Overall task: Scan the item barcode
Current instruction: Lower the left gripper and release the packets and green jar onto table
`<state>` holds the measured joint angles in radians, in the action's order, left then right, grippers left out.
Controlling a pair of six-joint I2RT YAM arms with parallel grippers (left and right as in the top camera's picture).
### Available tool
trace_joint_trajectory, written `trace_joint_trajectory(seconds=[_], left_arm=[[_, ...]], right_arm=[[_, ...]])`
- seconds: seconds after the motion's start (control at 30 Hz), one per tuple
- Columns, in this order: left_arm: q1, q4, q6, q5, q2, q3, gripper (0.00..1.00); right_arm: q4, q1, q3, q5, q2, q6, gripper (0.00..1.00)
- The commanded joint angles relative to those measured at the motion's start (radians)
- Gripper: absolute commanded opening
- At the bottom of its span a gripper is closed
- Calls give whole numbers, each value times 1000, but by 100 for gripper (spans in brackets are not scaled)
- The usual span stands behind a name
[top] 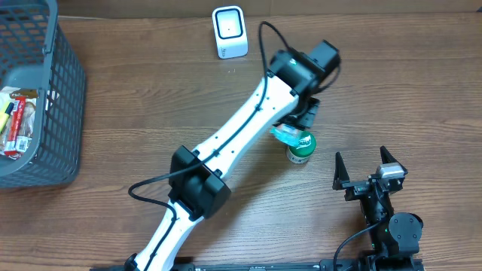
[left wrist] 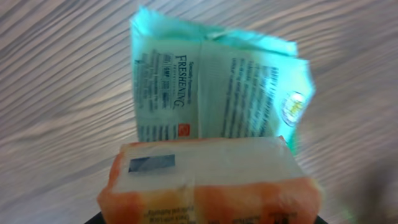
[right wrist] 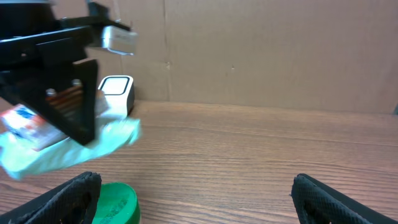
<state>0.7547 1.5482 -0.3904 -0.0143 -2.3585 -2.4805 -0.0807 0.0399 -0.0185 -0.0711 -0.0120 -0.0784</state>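
My left gripper (top: pixel 303 114) is shut on the item, held off the table above a green-lidded can (top: pixel 301 147). The item shows as an orange and white packet (left wrist: pixel 205 180) nearest the left wrist camera, with a mint-green printed packet (left wrist: pixel 211 87) beyond it. I cannot tell whether they are one piece. The right wrist view has the orange part (right wrist: pixel 28 124) and the sagging mint part (right wrist: pixel 74 149) under the left fingers (right wrist: pixel 71 93). No barcode is legible. The white scanner (top: pixel 230 31) stands at the back of the table. My right gripper (top: pixel 361 158) is open and empty at the front right.
A grey mesh basket (top: pixel 53 98) at the far left holds several packets (top: pixel 19 120). The green can's lid (right wrist: pixel 115 202) sits to the left of my right gripper's (right wrist: pixel 196 186) left finger. A cardboard wall closes the back, with the scanner (right wrist: pixel 116 92) before it.
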Motion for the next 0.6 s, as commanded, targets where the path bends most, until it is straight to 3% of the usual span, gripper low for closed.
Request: trace_joint_trajectory(seconds=[0.0,0.37,0.57], left_arm=[[-53,42,-49,71,14,-7,38],[-56,23,-86,145,13,177,39],[-53,13,-90,114,13,313,40]], right_arm=[[3,-2,11,5,9,-8,100],[3,-2,11,5,9,-8,100],[3,-2,11,5,9,-8,100]])
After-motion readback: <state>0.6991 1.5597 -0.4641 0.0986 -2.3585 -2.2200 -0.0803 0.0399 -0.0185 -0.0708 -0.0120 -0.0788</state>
